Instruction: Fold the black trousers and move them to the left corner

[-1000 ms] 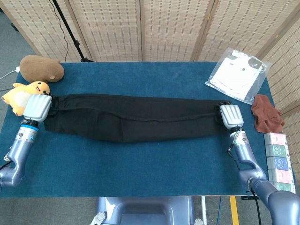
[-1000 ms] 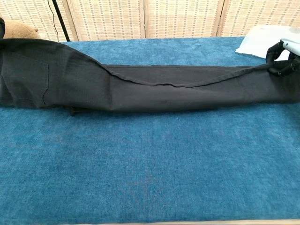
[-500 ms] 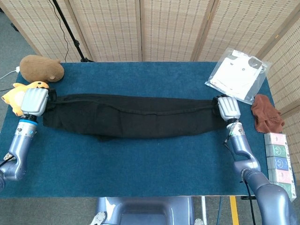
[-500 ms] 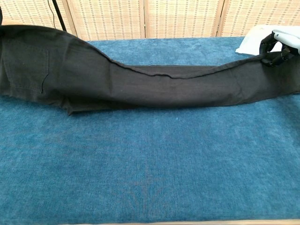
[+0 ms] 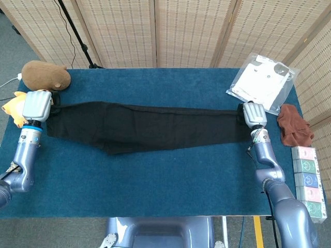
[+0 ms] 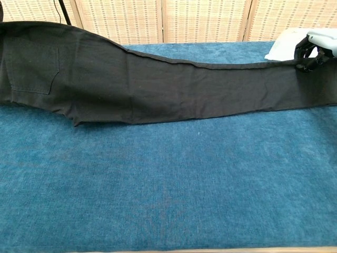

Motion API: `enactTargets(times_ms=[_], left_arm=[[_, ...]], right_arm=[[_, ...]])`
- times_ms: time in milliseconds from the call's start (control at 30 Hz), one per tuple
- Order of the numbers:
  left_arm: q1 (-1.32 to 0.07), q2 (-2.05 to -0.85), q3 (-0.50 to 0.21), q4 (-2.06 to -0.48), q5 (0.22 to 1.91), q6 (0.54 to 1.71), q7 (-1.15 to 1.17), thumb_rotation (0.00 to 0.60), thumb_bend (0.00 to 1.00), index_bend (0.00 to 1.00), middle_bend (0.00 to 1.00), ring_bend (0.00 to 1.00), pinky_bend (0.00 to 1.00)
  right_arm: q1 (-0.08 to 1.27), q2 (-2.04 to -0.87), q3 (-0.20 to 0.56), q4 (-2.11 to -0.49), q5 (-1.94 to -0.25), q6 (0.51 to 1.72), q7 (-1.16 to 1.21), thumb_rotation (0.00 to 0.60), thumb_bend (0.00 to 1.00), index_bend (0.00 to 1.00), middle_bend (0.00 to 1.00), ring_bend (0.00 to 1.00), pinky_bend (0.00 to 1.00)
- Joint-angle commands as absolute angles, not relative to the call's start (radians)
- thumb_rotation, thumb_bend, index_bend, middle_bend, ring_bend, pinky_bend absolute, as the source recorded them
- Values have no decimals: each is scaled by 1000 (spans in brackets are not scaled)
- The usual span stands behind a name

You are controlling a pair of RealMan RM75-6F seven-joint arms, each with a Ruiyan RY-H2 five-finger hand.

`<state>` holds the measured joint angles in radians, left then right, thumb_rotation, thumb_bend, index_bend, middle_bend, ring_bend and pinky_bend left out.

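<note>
Blue pile cloth fills the near half of the table [image 5: 155,186], and that is all we see down at our end. Just past it, the black trousers [image 5: 150,129] are stretched out long across the table from side to side, held taut between our two hands. From the chest view they hang as one dark band, wide at the left where a back pocket [image 6: 34,71] shows, narrowing toward the right.

Our left hand [image 5: 36,106] grips the waist end at the left edge; its back faces the camera, so we cannot tell how the fingers lie underneath. Our right hand [image 5: 254,114] holds the leg end at the right, and in the chest view its dark fingers [image 6: 304,50] are curled around the top edge of the cloth.

Beside the left hand, a yellow plush toy [image 5: 13,106] pokes out at the table edge, and a brown plush toy [image 5: 45,75] lies further back in the corner. Over on the right, a stack of pastel boxes [image 5: 309,181] sits on the table edge, a rust-brown rag [image 5: 294,125] lies just beyond our right hand, and a clear bag with white clothing [image 5: 262,81] rests at the far right corner. Woven screens [image 5: 191,31] close off the back.
</note>
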<state>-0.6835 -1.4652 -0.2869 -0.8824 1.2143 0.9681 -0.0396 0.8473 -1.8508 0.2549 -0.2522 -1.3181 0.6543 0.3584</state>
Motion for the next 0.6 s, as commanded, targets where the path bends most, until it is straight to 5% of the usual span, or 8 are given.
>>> enactTargets(times_ms=[33,467,533,600], left_arm=[[-691,-1474,-289,-870,1207,959,-35,600,350,687,636,566,638],[-715,-1501,-289,-820,1193,937,-35,600,350,687,636,566,638],[-717,-1505,-290,-813,1190,933,-35,600,350,687,636,566,638],[-720,-1510,-290,-801,1187,927,-37,600,350,687,636,566,638]], right_arm=[[862,-1863,259,-227,-1308,623,365,600,527,629,452,320,497],[890,-1883,260,-177,-1300,564,402,600,528,601,411,302,494],[892,-1884,259,-175,-1300,561,406,600,490,447,297,209,450],[892,-1881,258,-176,-1299,545,419,600,292,193,116,71,334]])
